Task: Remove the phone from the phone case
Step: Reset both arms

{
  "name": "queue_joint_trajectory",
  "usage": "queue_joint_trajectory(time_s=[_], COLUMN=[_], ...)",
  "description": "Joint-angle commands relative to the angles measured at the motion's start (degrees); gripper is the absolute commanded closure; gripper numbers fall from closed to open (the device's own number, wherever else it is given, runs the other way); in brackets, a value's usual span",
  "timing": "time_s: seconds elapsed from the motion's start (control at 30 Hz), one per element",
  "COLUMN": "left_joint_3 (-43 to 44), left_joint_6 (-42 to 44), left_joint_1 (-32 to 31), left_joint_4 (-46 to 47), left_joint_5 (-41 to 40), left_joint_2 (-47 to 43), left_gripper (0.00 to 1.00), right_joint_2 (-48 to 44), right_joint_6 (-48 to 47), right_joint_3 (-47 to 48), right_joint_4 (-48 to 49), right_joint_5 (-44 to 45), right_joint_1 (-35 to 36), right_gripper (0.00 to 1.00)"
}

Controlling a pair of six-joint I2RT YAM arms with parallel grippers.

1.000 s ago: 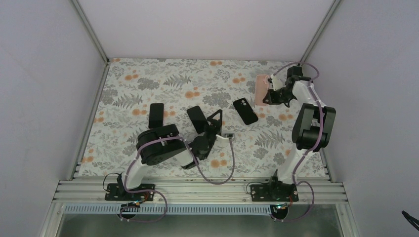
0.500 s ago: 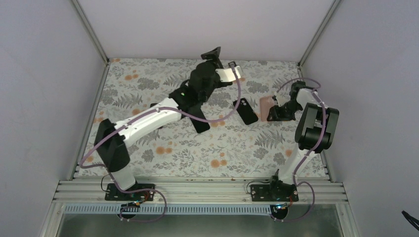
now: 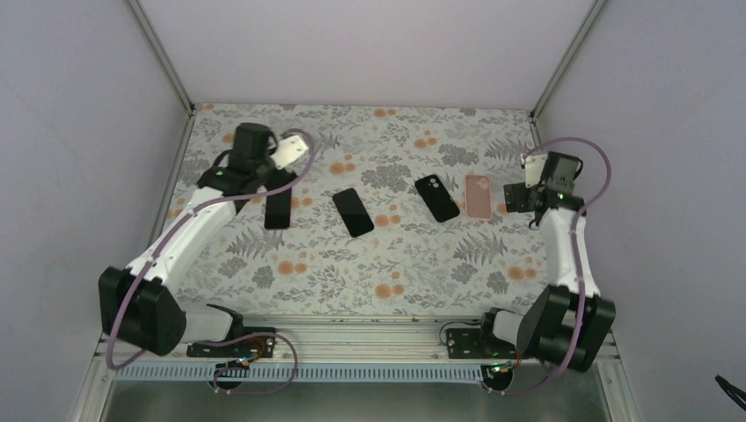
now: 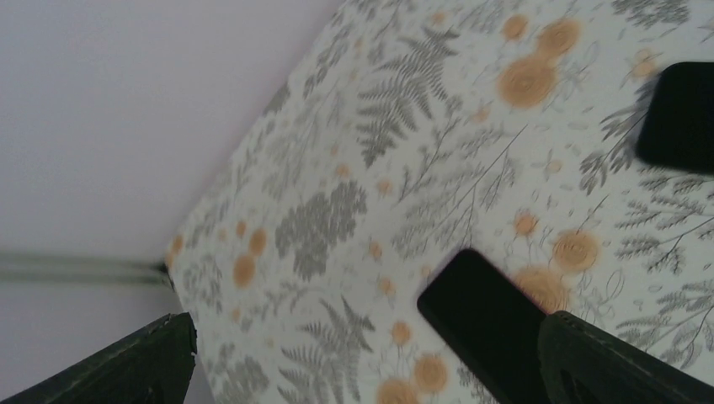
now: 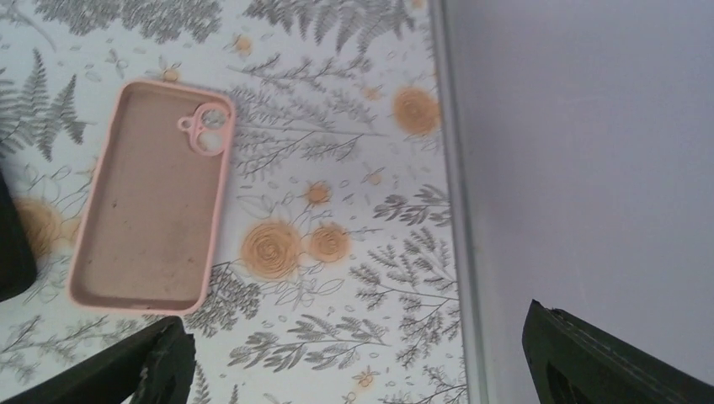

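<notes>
The pink phone case (image 5: pixel 151 198) lies flat on the table (image 3: pixel 396 264), near the right edge and about halfway between the near and the far edge. Its inner side faces up. It is empty, and the round camera opening shows at its far end.

Just to the left of it, not touching, lies a black phone (image 3: pixel 437 197) with its camera lenses facing up. A second black phone (image 3: pixel 353 212) lies near the middle of the table, and a third black phone (image 3: pixel 279 204) lies toward the left edge. From the pictures I cannot tell which phone belongs to the case.

The right end effector (image 5: pixel 358 337) hangs over the right edge of the table, just beside the case. Its fingers (image 5: pixel 135 370) stand wide apart and hold nothing.

The left end effector (image 4: pixel 366 337) is above the left part of the table, toward the far-left corner and close to the third phone. Its fingers (image 4: pixel 606 362) are also spread apart, with nothing between them.
</notes>
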Motion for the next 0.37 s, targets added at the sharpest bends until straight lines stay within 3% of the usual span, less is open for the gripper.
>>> queue_joint_trajectory(time_s=[0.0,0.33], left_joint_3=[-6.4,-14.7], left_joint_6=[-3.8,-14.0], left_joint_1=[6.0,12.1], left_joint_4=[2.4,12.7], left_joint_5=[8.2,8.3], left_joint_2=[-4.9,-4.2], left_gripper=[0.00,0.00], right_joint_2=[-6.0,-9.7], right_joint_6=[3.4,9.0], right_joint_3=[-9.6,-16.5], right_joint_4=[15.2,22.8], right_joint_5=[3.7,0.4], right_joint_1=[-0.7,-0.7], right_gripper=[0.00,0.00])
